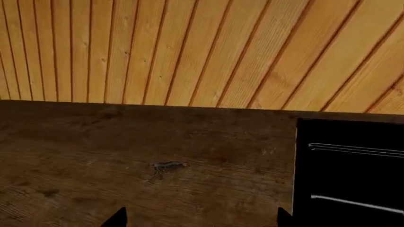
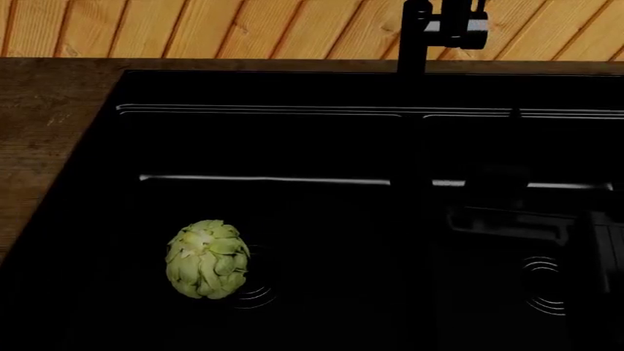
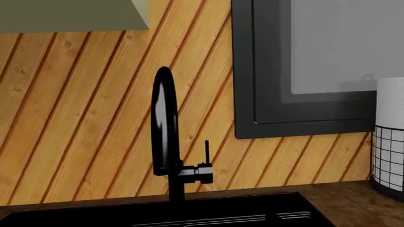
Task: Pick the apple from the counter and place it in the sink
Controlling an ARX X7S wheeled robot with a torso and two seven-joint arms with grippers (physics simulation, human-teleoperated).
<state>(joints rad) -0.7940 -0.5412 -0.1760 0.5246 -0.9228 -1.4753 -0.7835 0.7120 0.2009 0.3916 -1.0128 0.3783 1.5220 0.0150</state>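
The apple is out of view in every frame. My left gripper [image 1: 200, 218] hovers open over the brown counter [image 1: 126, 142], its two dark fingertips [image 1: 117, 217] wide apart with only bare wood between them. The black sink [image 2: 322, 146] fills the head view, and its edge [image 1: 347, 165] shows beside the left gripper. A dim dark shape [image 2: 516, 216] over the right basin looks like my right arm. Its jaws cannot be made out, and the right wrist view shows only one faint dark fingertip.
A green artichoke [image 2: 207, 259] lies in the left basin by the drain. The black faucet [image 3: 165, 137] rises at the back of the sink before the wood-plank wall [image 3: 75, 118]. A wire basket [image 3: 388, 158] stands on the counter near a dark window frame [image 3: 243, 71]. A small pale mark [image 1: 169, 165] lies on the counter.
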